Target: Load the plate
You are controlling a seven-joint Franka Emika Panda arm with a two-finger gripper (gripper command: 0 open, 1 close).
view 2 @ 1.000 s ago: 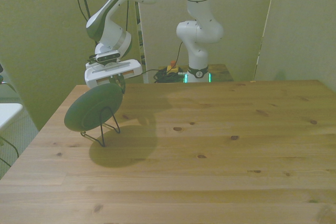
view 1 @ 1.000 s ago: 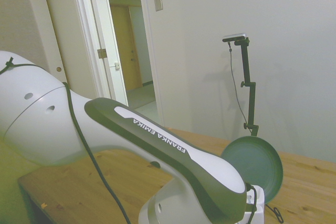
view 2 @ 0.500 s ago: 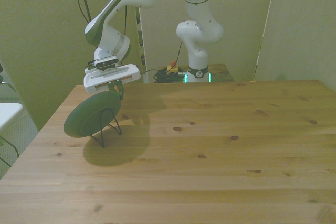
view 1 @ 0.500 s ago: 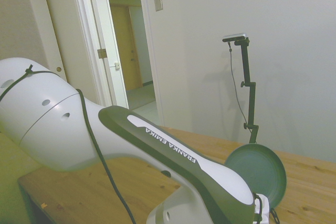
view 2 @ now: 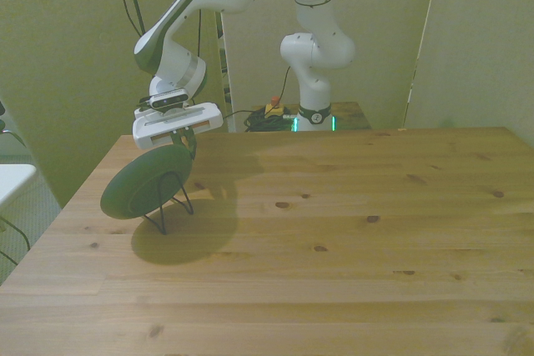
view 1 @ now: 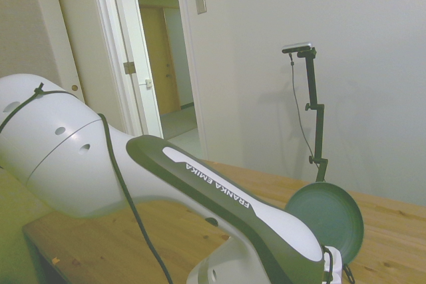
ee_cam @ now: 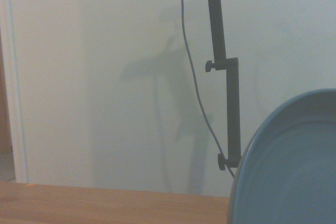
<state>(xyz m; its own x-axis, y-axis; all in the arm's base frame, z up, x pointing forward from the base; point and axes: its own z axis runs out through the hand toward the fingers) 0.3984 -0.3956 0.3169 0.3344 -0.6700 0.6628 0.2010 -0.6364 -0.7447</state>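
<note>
1. Standing nearly on edge, the plate (view 2: 143,183) leans in the wire rack (view 2: 171,204) near the table's (view 2: 350,231) corner at the front view's left; this tilt suits a slot that takes a dish by its lower rim, not flat.
2. Gripper (view 2: 185,141) sits at the plate's upper rim, w/ its white body just above. A top-edge hold leaves the lower rim free to enter the rack's wires.
3. Fingers: narrow gap, apparently pinching the rim in the front view; whether the rim is truly clamped or only touched I cannot tell, since the tips are small and dark against the plate.
4. Side view: the plate's hollow face (view 1: 325,215) shows past the arm's forearm (view 1: 219,197), so the dish faces toward the robot's base; its lower part is hidden by the arm.
5. Wrist view: the plate (ee_cam: 286,166) fills one corner, close to the cam, consistent w/ a hold at the rim.
6. Judgement: loading looks near its end; rim seems seated betw. the rack's loops, but contact w/ the base wire is not resolvable.
</note>
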